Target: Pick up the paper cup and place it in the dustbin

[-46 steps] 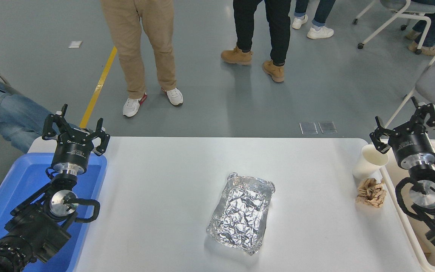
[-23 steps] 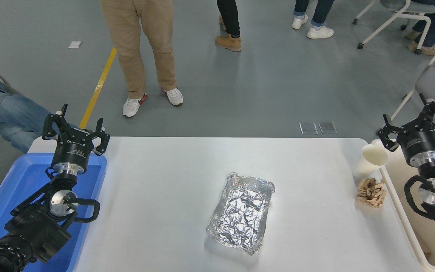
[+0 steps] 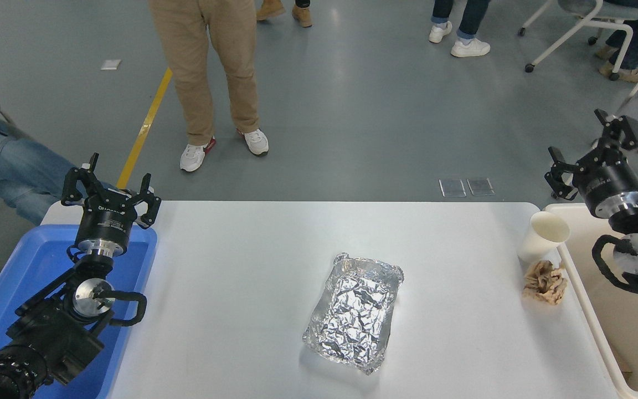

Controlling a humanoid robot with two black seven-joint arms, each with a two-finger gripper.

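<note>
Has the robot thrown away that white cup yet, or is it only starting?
Nothing done yet: the paper cup stands on the table beside the dustbin. The right hand hovers open above it, holding nothing; the left hand is parked. Grasping, lifting and dropping remain.

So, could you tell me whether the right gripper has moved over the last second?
Yes. The right gripper has risen and drawn back from the paper cup, which stands unmoved by the dustbin; its fingers stay open.
</note>
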